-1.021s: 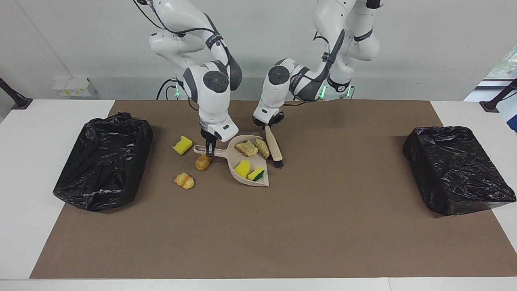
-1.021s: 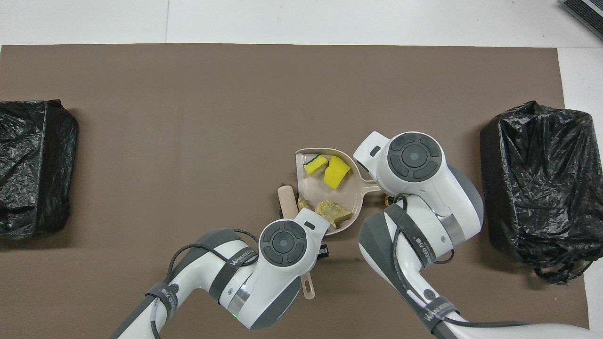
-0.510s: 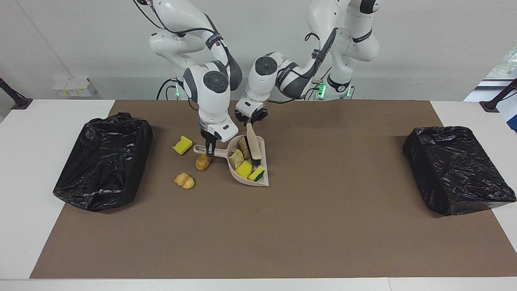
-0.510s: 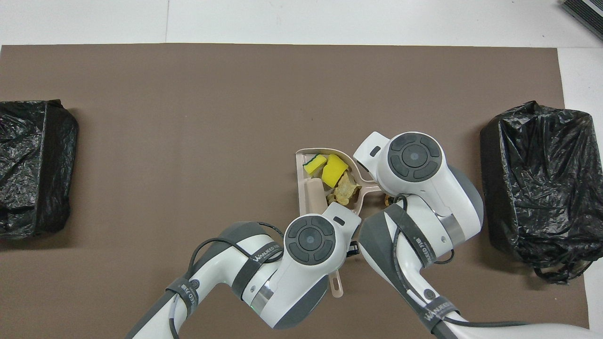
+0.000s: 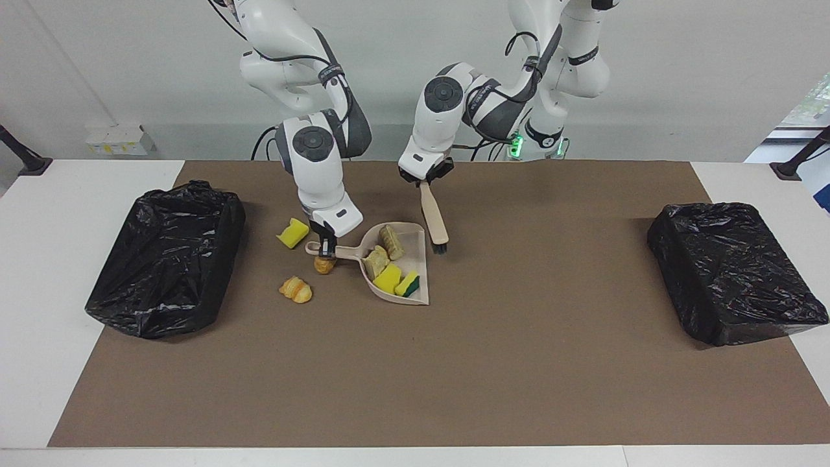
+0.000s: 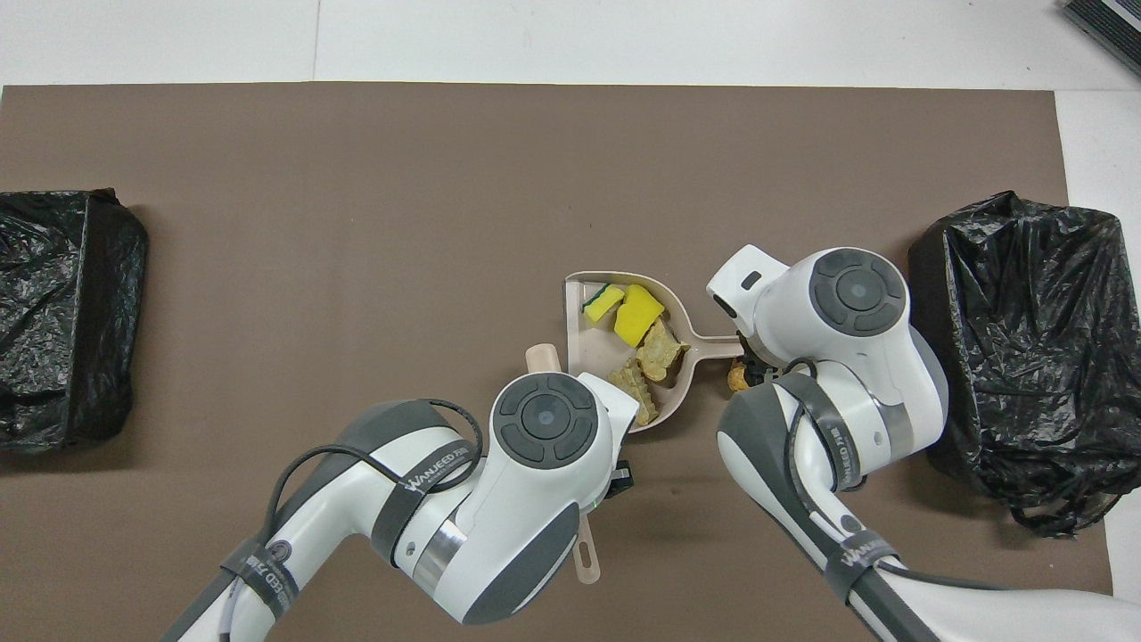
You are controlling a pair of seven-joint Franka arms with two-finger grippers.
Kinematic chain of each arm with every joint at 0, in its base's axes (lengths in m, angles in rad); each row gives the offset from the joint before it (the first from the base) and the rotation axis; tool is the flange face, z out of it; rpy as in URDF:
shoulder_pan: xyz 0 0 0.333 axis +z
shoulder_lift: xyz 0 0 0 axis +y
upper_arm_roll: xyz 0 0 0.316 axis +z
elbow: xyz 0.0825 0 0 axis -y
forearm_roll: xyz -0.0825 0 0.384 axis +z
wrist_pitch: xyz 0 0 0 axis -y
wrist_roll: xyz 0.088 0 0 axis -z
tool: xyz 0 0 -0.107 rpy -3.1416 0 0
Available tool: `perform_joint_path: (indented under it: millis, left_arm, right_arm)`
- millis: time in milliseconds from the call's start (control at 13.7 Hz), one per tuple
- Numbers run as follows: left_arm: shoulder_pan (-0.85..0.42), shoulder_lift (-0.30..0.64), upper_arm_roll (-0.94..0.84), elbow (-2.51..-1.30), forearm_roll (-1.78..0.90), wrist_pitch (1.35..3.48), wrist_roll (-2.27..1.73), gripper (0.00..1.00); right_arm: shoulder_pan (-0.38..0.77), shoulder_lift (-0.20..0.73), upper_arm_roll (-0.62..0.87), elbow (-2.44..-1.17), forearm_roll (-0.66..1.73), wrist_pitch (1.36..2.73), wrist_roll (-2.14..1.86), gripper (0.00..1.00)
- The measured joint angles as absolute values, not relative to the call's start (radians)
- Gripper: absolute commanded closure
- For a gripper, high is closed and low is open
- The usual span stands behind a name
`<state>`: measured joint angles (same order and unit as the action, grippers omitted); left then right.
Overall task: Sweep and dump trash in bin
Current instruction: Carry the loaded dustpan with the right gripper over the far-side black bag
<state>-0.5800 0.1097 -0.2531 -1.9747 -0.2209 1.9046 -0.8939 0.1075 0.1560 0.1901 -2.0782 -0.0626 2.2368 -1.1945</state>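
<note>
The right gripper (image 5: 326, 244) is clamped on the dustpan (image 5: 415, 295) handle. The pan sits on the brown mat (image 5: 454, 376) near its middle, a little toward the right arm's end and toward the mat's edge at the robots' end. It looks slightly tipped up at the handle, though that is hard to judge from here.

Four bits of trash lie in the pan: two bread pieces (image 5: 376, 262) (image 5: 391, 241) nearer the robots, a yellow sponge (image 5: 389, 278), and a green-faced sponge (image 5: 408, 284) by the pan's open lip.

Three bits lie on the mat beside the handle, toward the right arm's end. One pastry (image 5: 323, 264) is just under the gripper, another pastry (image 5: 296, 289) is farther from the robots, and a sponge chunk (image 5: 293, 233) is nearer to them.

The left gripper (image 5: 425, 181) is closed on the handle end of the brush (image 5: 434, 220). The brush hangs slanted, bristles down, just beside the pan's straight side on the left arm's side.

One black-lined bin (image 5: 165, 256) stands at the mat's right-arm edge. The other bin (image 5: 736, 269) stands at the left-arm edge.
</note>
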Motion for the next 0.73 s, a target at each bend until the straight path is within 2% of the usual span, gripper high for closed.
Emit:
perform_joint_path:
  millis: [437, 729]
  left_arm:
    - [-0.615, -0.007, -0.270, -2.199, -0.219, 1.989, -0.889, 1.00]
    - [-0.670, -0.044, -0.275, -2.279, -0.219, 2.071, -0.889, 1.00]
  right_arm:
    - [0.094, 0.142, 0.190, -2.068, -0.011, 2.259, -1.204, 1.00]
    - [0.019, 0.134, 0.189, -2.009, -0.010, 2.201, -1.286, 1.00]
